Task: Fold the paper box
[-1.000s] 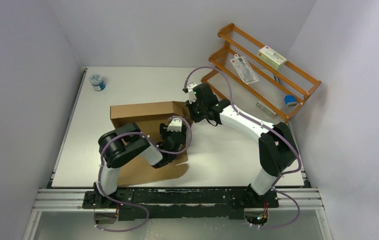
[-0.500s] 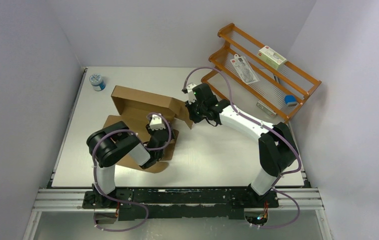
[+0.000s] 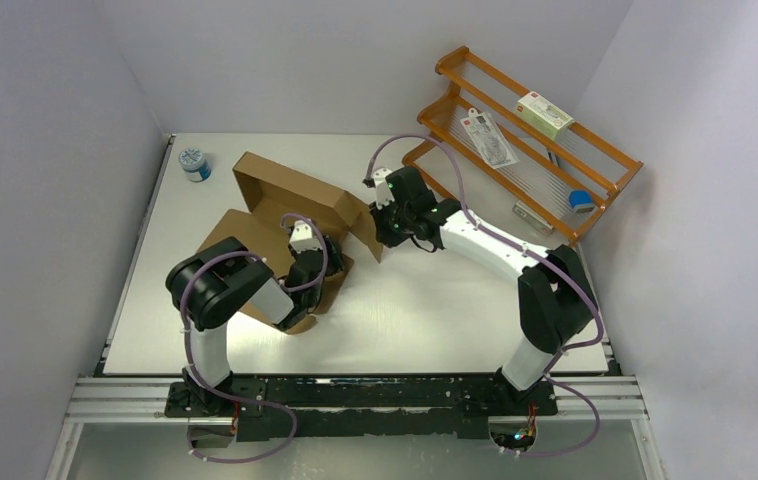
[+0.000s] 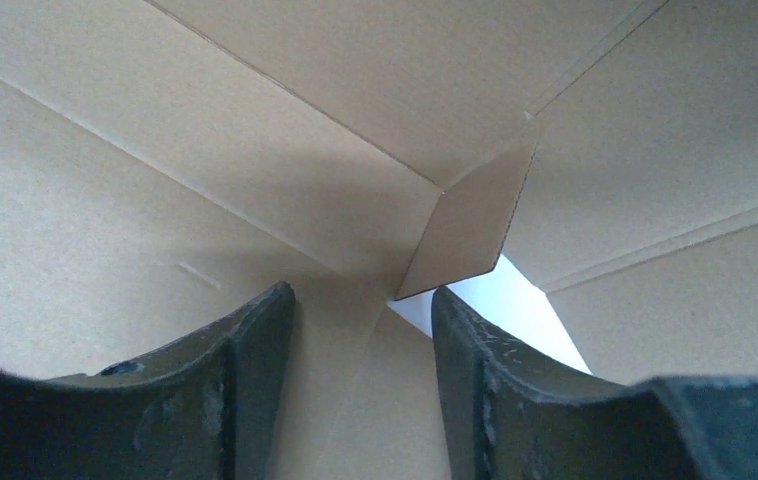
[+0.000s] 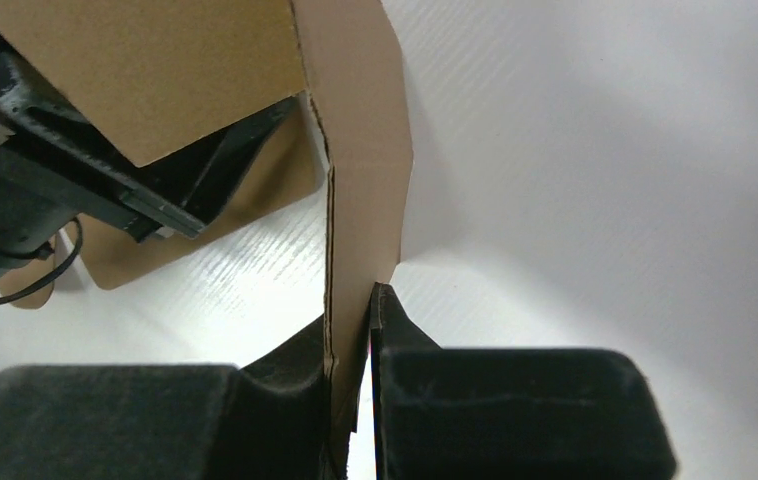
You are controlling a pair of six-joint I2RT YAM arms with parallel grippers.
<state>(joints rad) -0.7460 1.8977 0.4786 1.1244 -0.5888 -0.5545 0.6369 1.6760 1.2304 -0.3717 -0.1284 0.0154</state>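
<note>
Brown corrugated cardboard, unmarked: the paper box [image 3: 290, 195] is found part-folded at the left-centre of the white table [image 3: 455, 310]. One broad panel is raised and tilted at the far side, and another is laid flat on the tabletop beneath the left arm. A side flap [image 3: 365, 228] is seen standing on edge at the box's right end.

Left gripper [image 4: 363, 305]: it is placed inside the raised box, facing an inner corner where the crease lines meet. Its two dark fingers [image 4: 255, 340] are held apart, with only the cardboard floor seen between them and nothing pinched. A small folded tab [image 4: 470, 225] is seen just beyond the fingertips, and a sliver of white table is shown through the gap beside it.

Right gripper [image 5: 353, 320]: its fingers are pressed together on the upper edge of the upright side flap, so that the cardboard sheet is clamped between the pads. The flap is held off the table at that point.

Other items recorded:
- A wooden rack [image 3: 595, 165] is leaned at the far right of the table.
- A small white carton with a red label [image 3: 543, 113] is kept on the rack's top tier, a flat packet [image 3: 488, 137] lower down, and a blue object [image 3: 582, 200] near the rack's right end.
- A small round tub [image 3: 194, 163] is stood at the far left corner, well apart from the box.
</note>
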